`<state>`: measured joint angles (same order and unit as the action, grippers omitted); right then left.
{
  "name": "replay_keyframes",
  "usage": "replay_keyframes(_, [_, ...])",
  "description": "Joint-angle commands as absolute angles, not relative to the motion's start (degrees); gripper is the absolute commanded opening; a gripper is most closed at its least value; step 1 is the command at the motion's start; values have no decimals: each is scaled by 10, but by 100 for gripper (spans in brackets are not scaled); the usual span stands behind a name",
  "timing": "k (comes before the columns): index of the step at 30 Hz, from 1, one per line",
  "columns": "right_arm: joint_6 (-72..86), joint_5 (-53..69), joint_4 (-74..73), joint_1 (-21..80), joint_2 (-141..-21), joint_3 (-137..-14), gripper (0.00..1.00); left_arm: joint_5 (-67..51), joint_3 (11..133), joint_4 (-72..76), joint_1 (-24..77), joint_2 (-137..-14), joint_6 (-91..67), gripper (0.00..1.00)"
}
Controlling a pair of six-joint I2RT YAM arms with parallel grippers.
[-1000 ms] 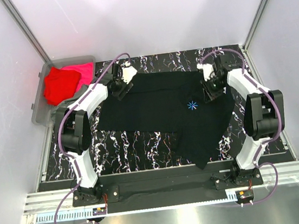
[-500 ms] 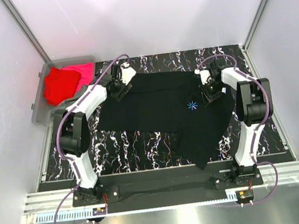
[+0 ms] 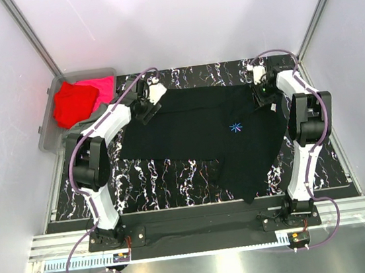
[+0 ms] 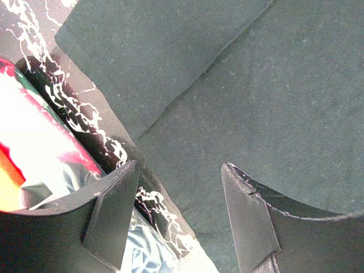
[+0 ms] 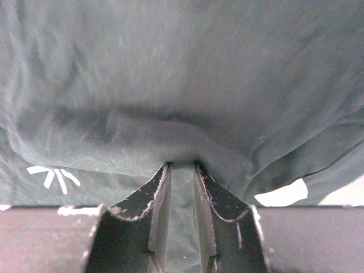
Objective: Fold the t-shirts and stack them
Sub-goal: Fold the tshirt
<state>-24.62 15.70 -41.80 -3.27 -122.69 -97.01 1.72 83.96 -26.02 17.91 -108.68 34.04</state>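
Right gripper (image 5: 181,166) pinched on a raised fold of the black t-shirt (image 3: 194,125). Left gripper (image 4: 179,170) spread wide over the shirt's far-left corner, holding nothing. Shirt lies spread on the marbled table (image 3: 173,171) and bears a small blue starburst print (image 3: 235,128). Red t-shirt (image 3: 72,102) and pink t-shirt (image 3: 102,86) in the grey bin (image 3: 47,133), far left.

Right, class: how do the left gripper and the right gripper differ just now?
The left gripper has its jaws wide apart, holding nothing; the right gripper has its jaws closed on a pinch of the black t-shirt. The left sits at the shirt's far-left corner, the right at its far-right corner. Both are over the same shirt.
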Motion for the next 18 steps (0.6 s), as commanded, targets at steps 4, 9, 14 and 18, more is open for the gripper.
replay_keyframes(4, [-214,176,-402,-31,-1236,-1024,29,18,855,-244,187,-1073,338,65])
replay_keyframes(9, [-214,173,-400,-31,-1224,-1021,32,15,855,-244,189,-1077,337,65])
replay_keyframes(14, [-244,149,-399,-31,-1214,-991,33,12,861,-244,189,-1085,333,65])
replay_keyframes(18, [-259,149,-400,-32,-1198,-971,35,12,865,-245,190,-1087,334,65])
